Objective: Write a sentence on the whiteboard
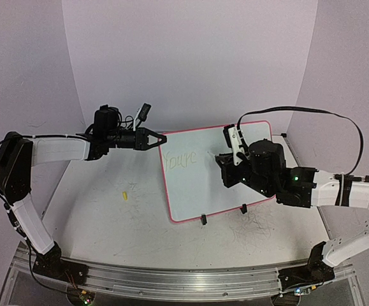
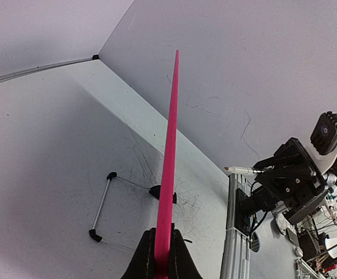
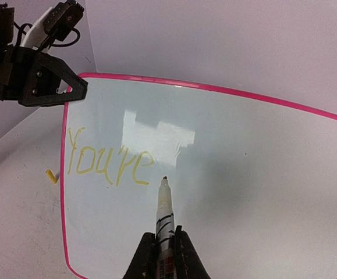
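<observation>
The whiteboard [image 1: 190, 191] stands tilted on the table, pink border and black clip feet [image 1: 204, 220] at its near edge. The sentence [image 1: 180, 159] reads "You're" in yellow-green near its top left; it also shows in the right wrist view [image 3: 107, 163]. My left gripper [image 1: 162, 138] is shut on the board's left edge, seen edge-on as a pink strip [image 2: 169, 163] between the jaws [image 2: 162, 253]. My right gripper [image 3: 163, 247] is shut on a white marker [image 3: 165, 209], its tip just right of the "e"; I cannot tell if it touches the board.
A small yellow cap [image 1: 125, 195] lies on the table left of the board. A thin metal rod with black ends [image 2: 101, 206] lies on the table behind the board. Pale walls close in at the back and sides. The aluminium rail [image 1: 171, 280] runs along the near edge.
</observation>
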`<state>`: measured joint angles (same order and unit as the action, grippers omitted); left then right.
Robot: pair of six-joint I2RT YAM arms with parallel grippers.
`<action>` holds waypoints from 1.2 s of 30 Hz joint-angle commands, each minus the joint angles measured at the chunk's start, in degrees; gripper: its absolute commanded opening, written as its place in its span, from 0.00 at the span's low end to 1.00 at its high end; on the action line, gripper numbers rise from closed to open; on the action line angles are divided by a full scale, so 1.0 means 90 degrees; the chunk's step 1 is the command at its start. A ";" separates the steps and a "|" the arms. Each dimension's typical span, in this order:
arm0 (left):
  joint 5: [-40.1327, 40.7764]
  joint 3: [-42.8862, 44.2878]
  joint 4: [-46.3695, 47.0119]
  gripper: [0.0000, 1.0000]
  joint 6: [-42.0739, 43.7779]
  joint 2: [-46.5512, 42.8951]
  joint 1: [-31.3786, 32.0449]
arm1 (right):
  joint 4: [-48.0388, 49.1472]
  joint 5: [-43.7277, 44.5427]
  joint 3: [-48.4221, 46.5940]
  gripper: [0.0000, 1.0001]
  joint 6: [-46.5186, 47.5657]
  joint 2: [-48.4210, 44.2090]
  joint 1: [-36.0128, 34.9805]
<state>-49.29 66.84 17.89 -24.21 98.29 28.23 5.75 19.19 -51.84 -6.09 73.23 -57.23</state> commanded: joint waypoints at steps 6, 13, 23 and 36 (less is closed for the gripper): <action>0.0392 -0.0082 -0.0289 0.00 0.0084 -0.0137 -0.0017 | 0.0278 0.0464 -0.0083 0.00 -0.0064 0.0057 0.0052; 0.0452 -0.0132 -0.0289 0.00 0.0122 -0.0169 -0.0020 | 0.0279 0.0362 -0.0030 0.00 -0.0027 0.0056 0.0051; 0.0437 -0.0122 -0.0289 0.00 0.0139 -0.0157 -0.0013 | 0.0280 0.0801 0.0066 0.00 -0.0126 0.0017 0.0258; 0.0384 -0.0102 -0.0289 0.00 0.0124 -0.0201 -0.0013 | 0.1191 0.0021 0.0160 0.00 0.0842 0.0348 0.0334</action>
<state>-49.25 66.63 17.98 -23.99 98.26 28.21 10.69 21.68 -50.91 -2.55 75.42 -54.56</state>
